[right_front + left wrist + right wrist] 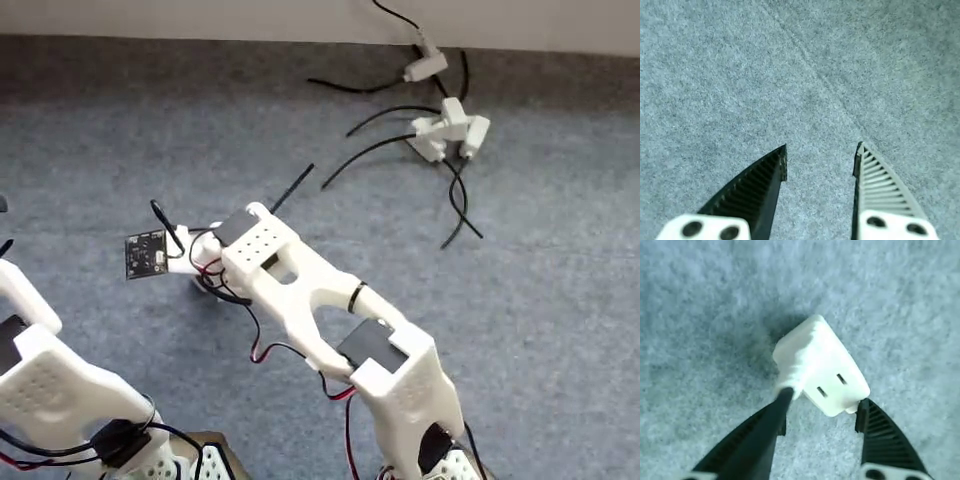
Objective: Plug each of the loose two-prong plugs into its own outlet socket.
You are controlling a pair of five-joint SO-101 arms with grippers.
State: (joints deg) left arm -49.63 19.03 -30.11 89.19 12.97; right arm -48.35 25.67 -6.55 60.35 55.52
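Likely a robotics lab, grey carpet [560, 330], white wall edge [200, 15], exposed circuit board [146, 254]

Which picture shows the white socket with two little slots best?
The right wrist view: the outlet socket lies close up, both slots facing the camera. In the high view the right arm covers that spot. The left wrist view faces carpet.

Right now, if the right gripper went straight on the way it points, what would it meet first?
The white outlet socket, lying on the grey carpet directly ahead of the right gripper. It looks very close; contact may already exist, but depth is unclear.
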